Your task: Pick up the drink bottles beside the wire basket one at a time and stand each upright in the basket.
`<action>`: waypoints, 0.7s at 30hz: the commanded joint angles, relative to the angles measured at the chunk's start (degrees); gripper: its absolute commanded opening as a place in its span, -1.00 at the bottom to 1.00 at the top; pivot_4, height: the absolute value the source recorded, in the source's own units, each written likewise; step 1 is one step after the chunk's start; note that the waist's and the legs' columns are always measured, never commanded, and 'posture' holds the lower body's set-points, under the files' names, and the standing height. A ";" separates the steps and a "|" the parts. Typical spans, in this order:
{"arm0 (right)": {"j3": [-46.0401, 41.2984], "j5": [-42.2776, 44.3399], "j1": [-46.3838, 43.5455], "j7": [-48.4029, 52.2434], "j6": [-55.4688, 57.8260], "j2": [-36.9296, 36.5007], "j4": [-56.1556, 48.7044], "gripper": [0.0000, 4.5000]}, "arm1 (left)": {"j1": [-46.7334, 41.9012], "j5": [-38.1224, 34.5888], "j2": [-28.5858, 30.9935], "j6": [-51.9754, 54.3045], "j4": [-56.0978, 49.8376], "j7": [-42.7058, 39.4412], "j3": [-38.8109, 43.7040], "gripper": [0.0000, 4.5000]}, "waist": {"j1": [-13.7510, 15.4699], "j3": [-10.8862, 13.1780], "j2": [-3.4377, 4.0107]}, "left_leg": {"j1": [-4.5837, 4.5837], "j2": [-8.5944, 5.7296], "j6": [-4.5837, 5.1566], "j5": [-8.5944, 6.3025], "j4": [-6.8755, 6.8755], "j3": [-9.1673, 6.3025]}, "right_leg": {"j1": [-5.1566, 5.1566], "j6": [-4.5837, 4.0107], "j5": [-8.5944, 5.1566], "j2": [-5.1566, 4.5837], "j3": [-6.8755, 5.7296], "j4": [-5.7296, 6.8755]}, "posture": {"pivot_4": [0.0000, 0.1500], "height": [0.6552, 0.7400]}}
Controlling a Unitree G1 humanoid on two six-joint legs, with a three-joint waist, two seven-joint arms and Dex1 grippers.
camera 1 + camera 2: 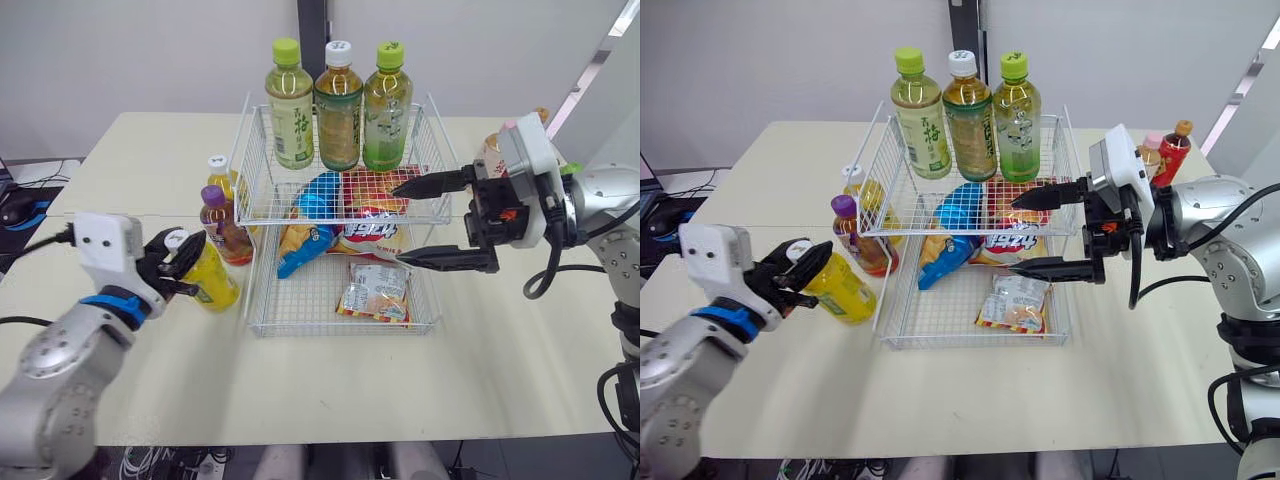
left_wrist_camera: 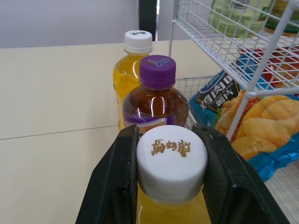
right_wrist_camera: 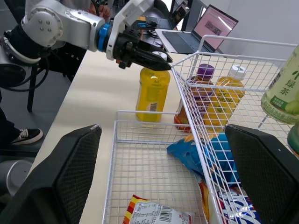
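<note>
A yellow drink bottle (image 1: 215,281) with a white cap (image 2: 172,161) stands just left of the white wire basket (image 1: 262,325), leaning slightly. My left gripper (image 1: 180,257) is shut on its cap, one black finger (image 2: 117,186) on each side. Behind it stand a brown bottle with a purple cap (image 1: 224,228) and another yellow bottle (image 1: 220,176). My right gripper (image 1: 398,226) hangs open over the basket's right side, above the snack bags, holding nothing. Right of the basket stand two small bottles (image 1: 1167,150).
Three green tea bottles (image 1: 339,106) stand on the basket's upper shelf. Chip and snack bags (image 1: 375,292) lie on its lower floor, with bare wire at its front left. A laptop (image 3: 196,32) sits beyond the table's left end.
</note>
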 commanded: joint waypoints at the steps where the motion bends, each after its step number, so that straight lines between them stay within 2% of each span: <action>1: -2.93 0.20 -0.12 0.15 -0.91 -1.37 -0.55 1.00 | -4.95 -7.99 10.13 2.15 4.37 -6.88 8.10 -0.40 | -0.03 0.00 0.00 | -0.01 0.01 0.00 0.00 0.00 -0.01 | 0.00 0.00 0.00 0.02 0.00 -0.01 | 1.00 1.00; 5: -3.36 -0.12 0.39 0.05 -0.97 -1.97 -0.50 1.00 | -13.35 -12.30 22.00 4.41 15.93 -12.61 8.42 -0.40 | -0.17 0.05 0.03 | -0.02 0.04 -0.03 -0.02 -0.04 -0.01 | 0.00 -0.01 -0.01 0.11 0.03 -0.07 | 1.00 1.00; 8: -3.80 -0.24 0.82 -0.46 -0.99 -2.34 -0.83 1.00 | -24.30 -13.94 28.57 4.26 25.77 -16.87 2.83 -0.40 | 0.00 0.07 0.01 | -0.03 0.07 -0.04 -0.03 -0.05 -0.02 | 0.00 -0.01 -0.02 0.16 -0.04 -0.05 | 1.00 1.00; 10: -4.65 -0.02 1.72 -0.68 -0.94 -2.97 -1.55 1.00 | -36.54 -16.17 30.84 5.69 32.63 -19.68 -3.87 -0.40 | 0.15 0.09 -0.03 | -0.03 0.07 -0.05 -0.03 -0.08 -0.01 | -0.01 0.00 -0.02 0.19 0.01 -0.07 | 1.00 1.00; 15: -6.68 0.55 3.79 -1.76 -0.39 -4.17 -3.30 1.00 | -58.82 -14.00 29.77 8.70 45.14 -26.98 -18.04 -0.40 | -0.25 0.10 -0.04 | -0.08 0.03 -0.12 -0.08 -0.05 0.01 | -0.02 0.13 -0.05 0.17 0.04 -0.02 | 1.00 1.00; 17: -7.29 0.89 4.29 -2.42 -0.07 -4.47 -3.84 1.00 | -64.10 -12.00 29.28 8.85 48.15 -30.25 -22.02 -0.40 | -0.41 0.11 -0.02 | -0.09 0.05 -0.13 -0.08 -0.06 0.12 | -0.04 0.14 -0.05 0.22 0.02 -0.02 | 1.00 1.00; 21: -10.77 3.18 6.00 -4.54 1.52 -4.89 -5.35 1.00 | -78.67 -7.95 24.10 10.46 55.58 -37.10 -30.32 -0.40 | -0.18 0.15 -0.07 | -0.18 0.05 -0.13 -0.07 0.00 0.13 | -0.09 0.16 -0.09 0.24 -0.02 0.01 | 1.00 1.00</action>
